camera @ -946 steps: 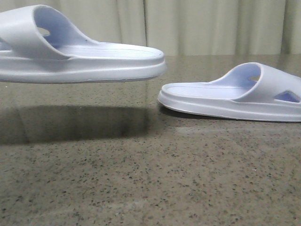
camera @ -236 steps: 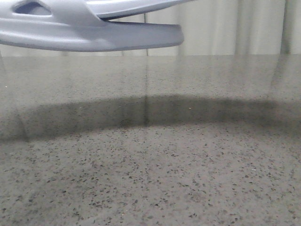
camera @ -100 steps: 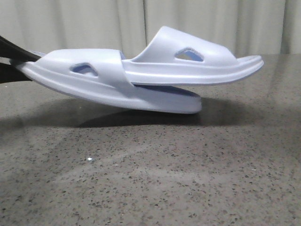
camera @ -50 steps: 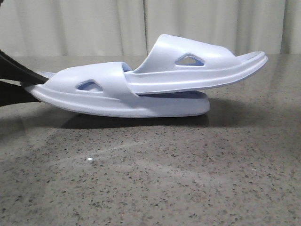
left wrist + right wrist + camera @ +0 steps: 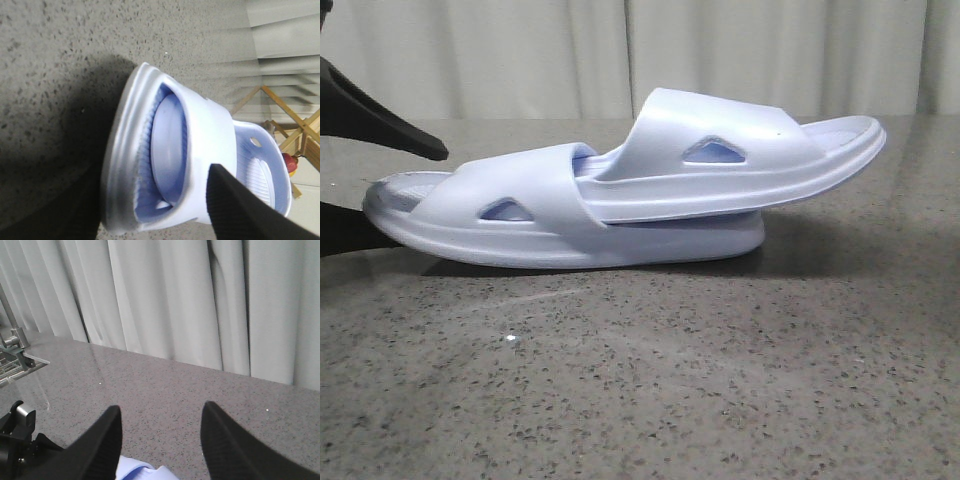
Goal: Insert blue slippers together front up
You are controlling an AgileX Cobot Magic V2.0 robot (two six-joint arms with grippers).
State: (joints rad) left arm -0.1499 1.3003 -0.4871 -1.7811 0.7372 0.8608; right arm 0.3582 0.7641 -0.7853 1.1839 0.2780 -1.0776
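The two blue slippers lie nested on the stone table point(image 5: 740, 380). The lower slipper point(image 5: 570, 235) rests flat on its sole. The upper slipper point(image 5: 740, 175) is pushed through the lower one's strap point(image 5: 525, 180) and sticks out to the right, strap up. My left gripper point(image 5: 410, 195) stands open around the lower slipper's left end, its upper finger point(image 5: 380, 120) clear of the foam. The left wrist view shows that slipper point(image 5: 120, 165) between the spread fingers point(image 5: 240, 210). My right gripper point(image 5: 161, 406) is open and empty, with a pale blue slipper edge point(image 5: 145, 472) below it.
Pale curtains point(image 5: 640, 50) hang behind the table. In the left wrist view a wooden rack point(image 5: 287, 112) and a red object point(image 5: 290, 162) stand beyond the slippers. In the right wrist view there is a metal frame point(image 5: 15, 342) at the table's far edge.
The nested pair has come down from a tilted, raised pose to lie flat on the table. My left gripper's upper finger has lifted off the lower slipper.
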